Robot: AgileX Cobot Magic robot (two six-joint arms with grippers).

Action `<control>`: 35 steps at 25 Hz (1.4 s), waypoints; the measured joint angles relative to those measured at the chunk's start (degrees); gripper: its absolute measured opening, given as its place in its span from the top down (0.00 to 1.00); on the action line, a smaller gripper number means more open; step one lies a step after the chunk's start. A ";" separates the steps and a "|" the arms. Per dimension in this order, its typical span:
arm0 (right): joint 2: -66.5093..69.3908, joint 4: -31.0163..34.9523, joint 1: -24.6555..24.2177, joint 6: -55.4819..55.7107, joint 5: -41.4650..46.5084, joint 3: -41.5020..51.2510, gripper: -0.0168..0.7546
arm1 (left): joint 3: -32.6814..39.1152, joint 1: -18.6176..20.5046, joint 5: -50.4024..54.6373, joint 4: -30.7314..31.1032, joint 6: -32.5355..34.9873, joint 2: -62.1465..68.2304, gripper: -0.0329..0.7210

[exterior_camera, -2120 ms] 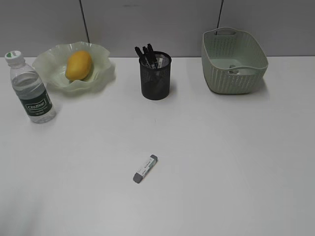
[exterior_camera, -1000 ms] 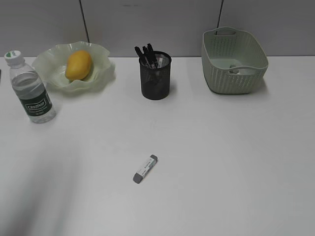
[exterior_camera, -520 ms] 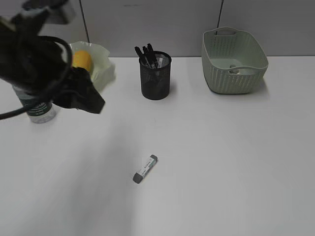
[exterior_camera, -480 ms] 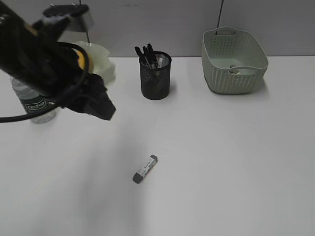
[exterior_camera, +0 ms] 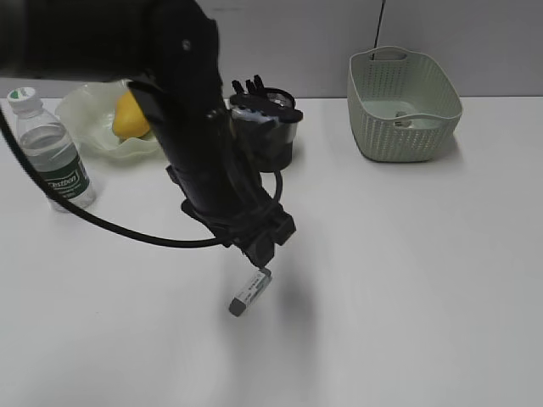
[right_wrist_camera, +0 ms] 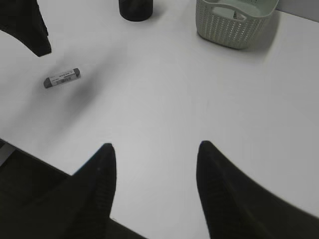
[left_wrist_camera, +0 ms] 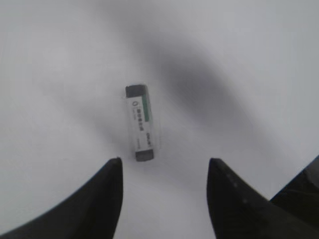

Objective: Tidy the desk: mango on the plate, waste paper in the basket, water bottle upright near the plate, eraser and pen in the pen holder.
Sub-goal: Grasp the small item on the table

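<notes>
Now swung in from the far left across the white desktop: black left gripper, spread wide just above the small grey-ended white eraser, partly hiding the black mesh cup.

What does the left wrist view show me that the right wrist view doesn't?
Only the left wrist view: the eraser close up, with its green-striped sleeve readable. Only the right wrist view: the right gripper, open, high over bare desk, plus the basket and the base of the pen holder. Both: part of the left gripper, and the eraser lying flat on the desk, ungrasped.
</notes>
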 joint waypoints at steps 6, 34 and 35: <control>0.00 0.00 0.00 0.07 0.00 0.00 0.43 | -7.17 -2.13 3.92 6.26 -4.59 9.30 0.40; 0.00 -0.05 0.00 0.12 0.00 0.00 0.44 | -13.45 -2.03 5.18 8.46 -10.12 19.69 0.44; 0.00 -0.05 0.00 0.12 0.00 0.00 0.44 | -13.45 -2.03 5.15 8.46 -10.12 19.87 0.45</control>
